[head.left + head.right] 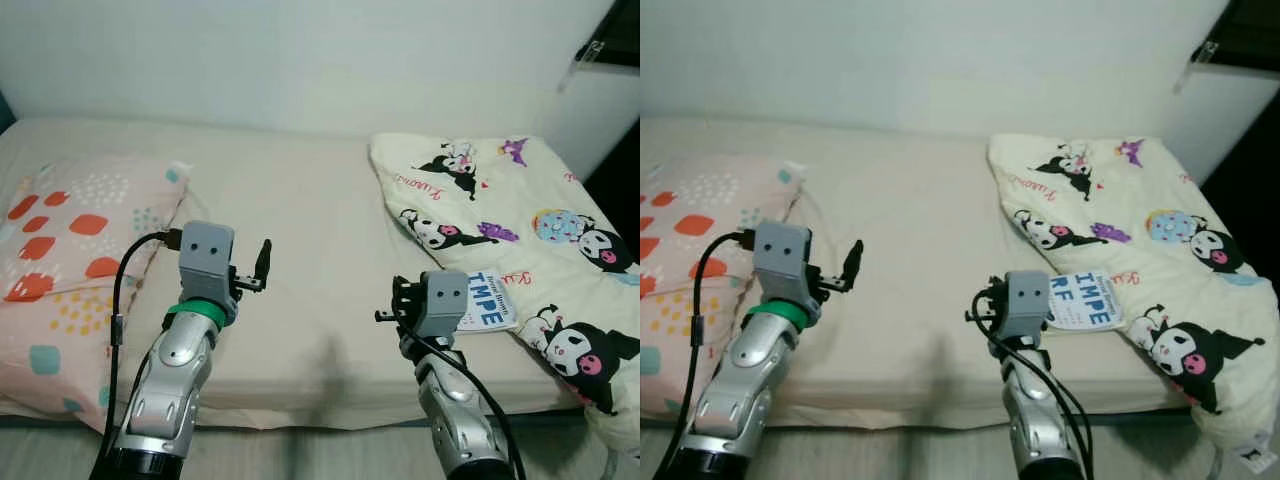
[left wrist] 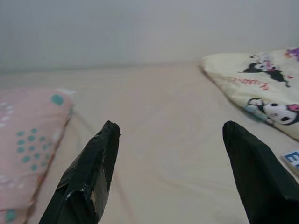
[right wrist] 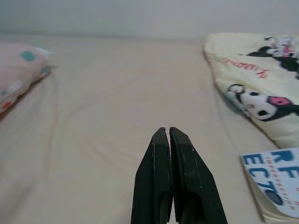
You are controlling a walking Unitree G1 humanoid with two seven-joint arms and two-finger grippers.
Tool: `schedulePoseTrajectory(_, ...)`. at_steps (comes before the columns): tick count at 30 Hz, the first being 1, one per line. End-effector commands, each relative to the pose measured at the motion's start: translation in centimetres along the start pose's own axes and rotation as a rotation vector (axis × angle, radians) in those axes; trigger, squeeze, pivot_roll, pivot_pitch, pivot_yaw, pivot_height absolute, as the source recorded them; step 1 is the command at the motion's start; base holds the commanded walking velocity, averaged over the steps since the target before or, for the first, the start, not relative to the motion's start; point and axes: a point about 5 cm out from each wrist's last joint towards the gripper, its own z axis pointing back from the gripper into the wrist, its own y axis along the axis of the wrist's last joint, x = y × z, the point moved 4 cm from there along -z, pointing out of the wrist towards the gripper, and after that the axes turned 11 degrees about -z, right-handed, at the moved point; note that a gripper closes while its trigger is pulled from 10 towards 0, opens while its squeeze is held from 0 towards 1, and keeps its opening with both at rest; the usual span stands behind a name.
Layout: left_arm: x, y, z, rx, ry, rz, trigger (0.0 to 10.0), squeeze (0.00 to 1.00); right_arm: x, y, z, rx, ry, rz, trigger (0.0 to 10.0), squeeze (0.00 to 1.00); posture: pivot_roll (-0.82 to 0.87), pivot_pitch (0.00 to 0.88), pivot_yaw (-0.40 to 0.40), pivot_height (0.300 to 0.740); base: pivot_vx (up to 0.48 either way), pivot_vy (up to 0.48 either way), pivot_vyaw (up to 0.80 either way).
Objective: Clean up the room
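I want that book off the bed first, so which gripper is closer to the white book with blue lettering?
Right. The right gripper hovers just beside the white book with blue lettering, which lies against the cartoon-print blanket. The left gripper hangs near the pink patterned pillow.

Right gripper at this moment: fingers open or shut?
Shut. In the right wrist view the right gripper shows its two black fingers pressed together, nothing between them, above the bare bed sheet.
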Motion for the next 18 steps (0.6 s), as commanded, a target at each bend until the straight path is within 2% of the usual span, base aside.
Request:
schedulePoseTrajectory(1,0.42,-0.35,0.06,-0.011,-0.009,0.002,10.0,0.00,0.70,-0.59,0.37,-0.020,-0.020,0.009,10.0,0.00,0.00,0.055,0.002,0.740,0.000,-0.368,0.00)
schedulePoseTrajectory(18,0.47,-0.32,0.04,-0.010,-0.006,0.011,10.0,0.00,0.79,-0.67,0.45,-0.022,-0.020,0.011,10.0,0.00,0.00,0.058,0.001,0.740,0.000,-0.319,0.00)
